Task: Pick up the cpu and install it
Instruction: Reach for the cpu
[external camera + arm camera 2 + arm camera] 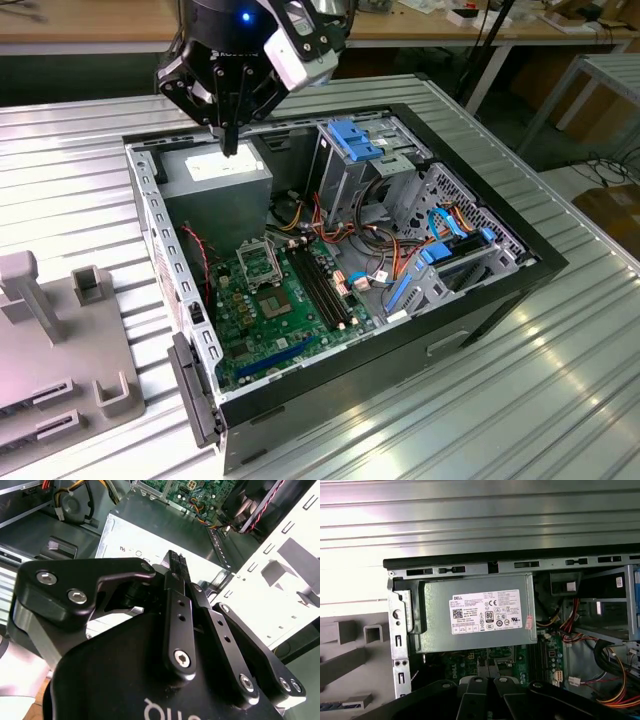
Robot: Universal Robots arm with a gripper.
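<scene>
The empty CPU socket, a small silver-grey square, lies on the green motherboard (250, 335), 6 o'clock of the raised metal frame (262, 262); the black gripper (230, 148), fingers pressed together, hovers over the grey power supply box (215, 172).

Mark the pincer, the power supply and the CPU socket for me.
pincer (230, 148): exterior view, its lower tip.
power supply (487, 611): first wrist view, middle of its white label.
CPU socket (258, 262): exterior view, centre of the grey square below the raised metal frame.

Ribbed metal table (560, 400) with open computer case (350, 385) and, at the exterior view's left, grey fixture (60, 350).
</scene>
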